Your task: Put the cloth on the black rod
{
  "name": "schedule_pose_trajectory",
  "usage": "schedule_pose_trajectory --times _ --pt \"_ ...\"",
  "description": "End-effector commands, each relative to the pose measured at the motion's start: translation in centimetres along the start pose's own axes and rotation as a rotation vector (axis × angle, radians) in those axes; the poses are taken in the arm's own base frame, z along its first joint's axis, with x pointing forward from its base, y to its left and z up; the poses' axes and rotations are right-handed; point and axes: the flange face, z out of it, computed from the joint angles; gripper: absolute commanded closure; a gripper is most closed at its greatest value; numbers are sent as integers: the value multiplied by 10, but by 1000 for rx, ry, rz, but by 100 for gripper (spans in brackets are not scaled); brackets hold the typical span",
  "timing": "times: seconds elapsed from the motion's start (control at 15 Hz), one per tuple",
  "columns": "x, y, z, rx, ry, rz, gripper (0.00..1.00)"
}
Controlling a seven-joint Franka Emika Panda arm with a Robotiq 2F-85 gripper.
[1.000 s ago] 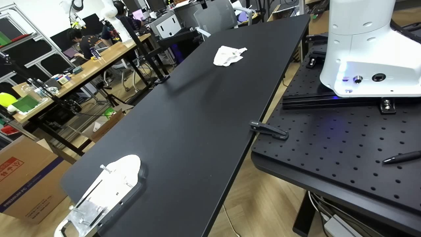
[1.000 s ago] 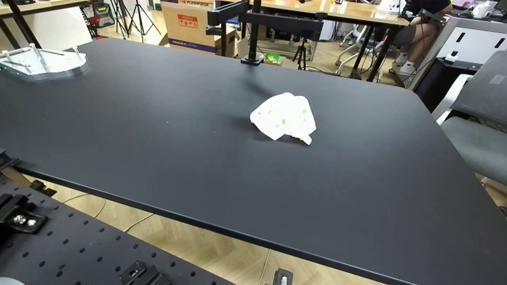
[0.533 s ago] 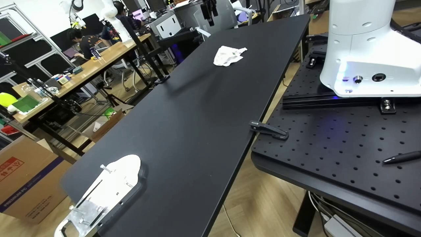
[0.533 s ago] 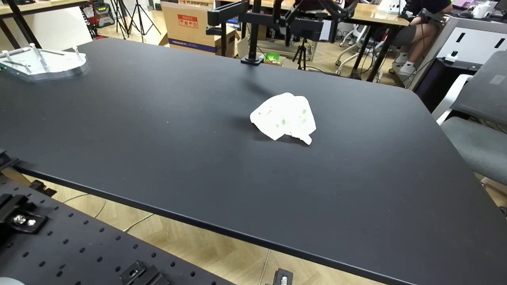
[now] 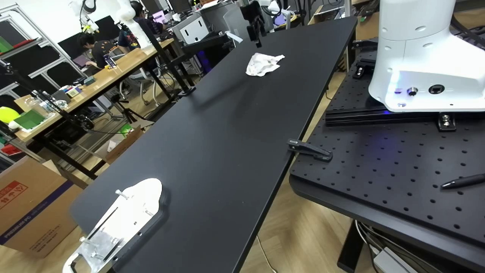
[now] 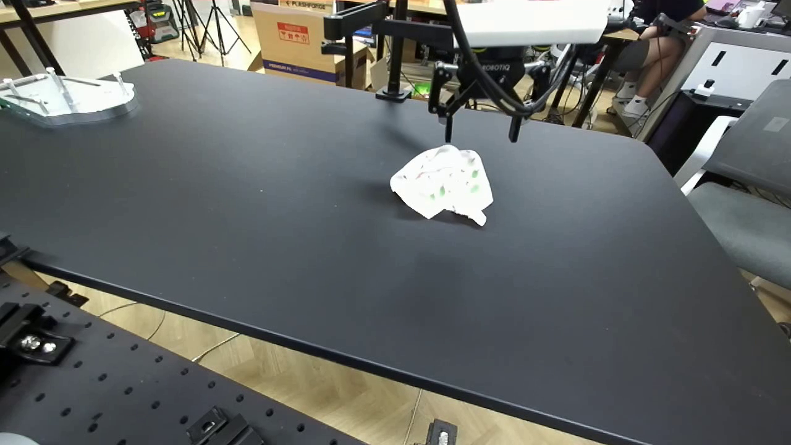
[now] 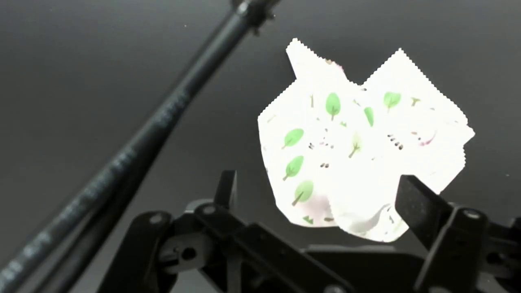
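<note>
The cloth [image 7: 354, 138] should be light, limp, hard to damage; I'd pinch its curled fold [image 7: 366, 228]. The claw [image 6: 481, 139] hangs near, its 2 jaws spread, holding nothing.

claw [image 6: 481, 135]: ROBOTIQ | ctn [image 5: 39, 212]: PREMIUM PC + red symbol lbl [image 5: 13, 194] | 2nd bx [image 6: 307, 5]: FLASHFORGE | cable [image 7: 129, 156]: mkgs illeg.

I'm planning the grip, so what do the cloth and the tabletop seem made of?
The cloth looks like thin, matt fabric, perhaps cotton, from its zigzag edges and soft folds. The tabletop looks smooth, satin, possibly laminate or painted board, from its even black and faint sheen.
</note>
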Motion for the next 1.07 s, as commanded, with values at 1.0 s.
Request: schedule_pose_trajectory --times 1.0 --pt "42 -22 45 13 -42 -42 0"
